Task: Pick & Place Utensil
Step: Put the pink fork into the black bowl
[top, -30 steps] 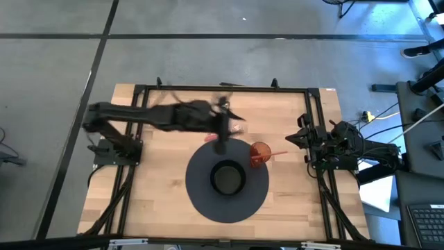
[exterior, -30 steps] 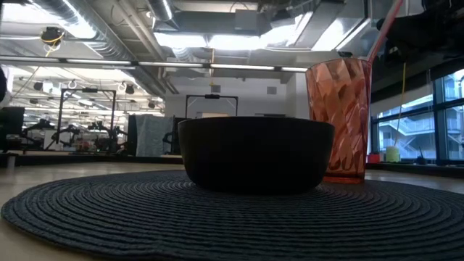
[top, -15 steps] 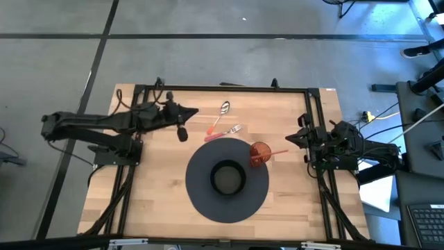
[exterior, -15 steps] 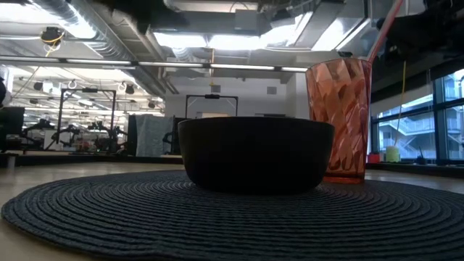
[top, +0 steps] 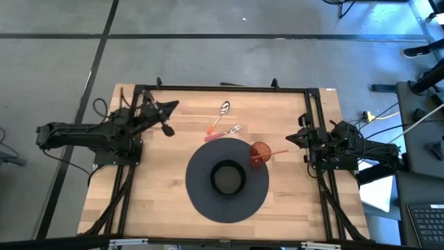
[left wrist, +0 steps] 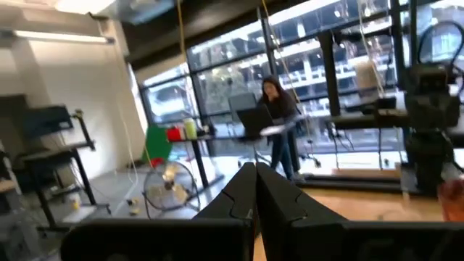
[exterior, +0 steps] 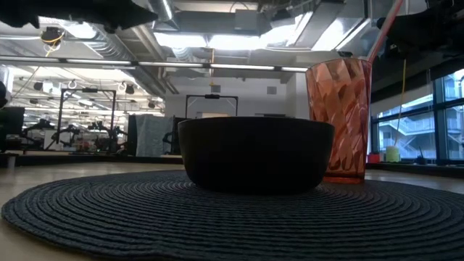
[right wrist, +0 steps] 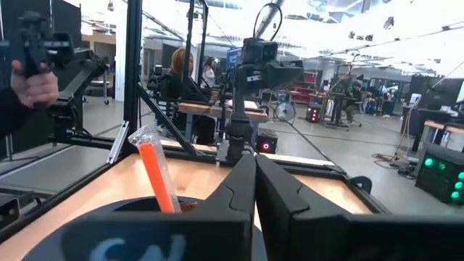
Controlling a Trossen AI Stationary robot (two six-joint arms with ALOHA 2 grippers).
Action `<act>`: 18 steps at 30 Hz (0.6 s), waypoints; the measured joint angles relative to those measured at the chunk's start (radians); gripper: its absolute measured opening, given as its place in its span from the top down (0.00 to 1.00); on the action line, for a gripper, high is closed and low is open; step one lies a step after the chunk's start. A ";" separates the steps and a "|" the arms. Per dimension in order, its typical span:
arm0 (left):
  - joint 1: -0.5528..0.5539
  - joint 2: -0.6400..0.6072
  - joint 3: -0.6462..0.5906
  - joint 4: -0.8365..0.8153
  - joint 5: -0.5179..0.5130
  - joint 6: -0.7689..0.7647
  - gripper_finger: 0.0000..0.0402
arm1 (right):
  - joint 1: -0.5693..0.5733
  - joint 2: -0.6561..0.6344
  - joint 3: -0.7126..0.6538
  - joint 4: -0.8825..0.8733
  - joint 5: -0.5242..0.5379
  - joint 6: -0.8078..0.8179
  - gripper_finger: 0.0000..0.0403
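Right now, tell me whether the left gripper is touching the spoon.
Apart. The high view shows the left gripper, shut and empty, pulled back near its table edge, with bare wood between it and the spoon lying beside the fork.

A dark bowl [exterior: 255,154] is seen upright at the middle of a round woven dark mat [exterior: 232,214] laid on the worktop [exterior: 29,172]. Just to the right of the bowl, an orange faceted tumbler [exterior: 339,119] stands on the mat, with a red straw [exterior: 386,30] leaning out of it to the right.
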 joint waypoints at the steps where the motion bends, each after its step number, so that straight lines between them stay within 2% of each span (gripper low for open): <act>1: 0.000 -0.028 0.000 -0.008 -0.007 0.006 0.99 | 0.000 0.000 0.000 0.002 0.001 -0.009 0.97; 5: 0.000 -0.133 0.000 -0.087 -0.012 0.006 1.00 | 0.000 0.000 0.000 0.038 0.002 -0.043 0.97; 10: 0.000 -0.197 0.000 -0.221 -0.028 -0.072 0.99 | 0.000 0.000 0.000 0.079 0.003 -0.093 0.97; 13: 0.000 -0.199 -0.017 -0.209 -0.017 -0.094 0.99 | 0.000 0.000 0.000 0.068 0.003 -0.086 0.97; 17: 0.020 -0.206 -0.101 -0.131 -0.131 -0.084 1.00 | 0.000 0.000 0.000 0.051 0.004 -0.083 0.97; 18: 0.031 -0.212 -0.123 -0.104 -0.131 -0.093 1.00 | 0.000 0.000 0.000 0.053 0.006 -0.084 0.97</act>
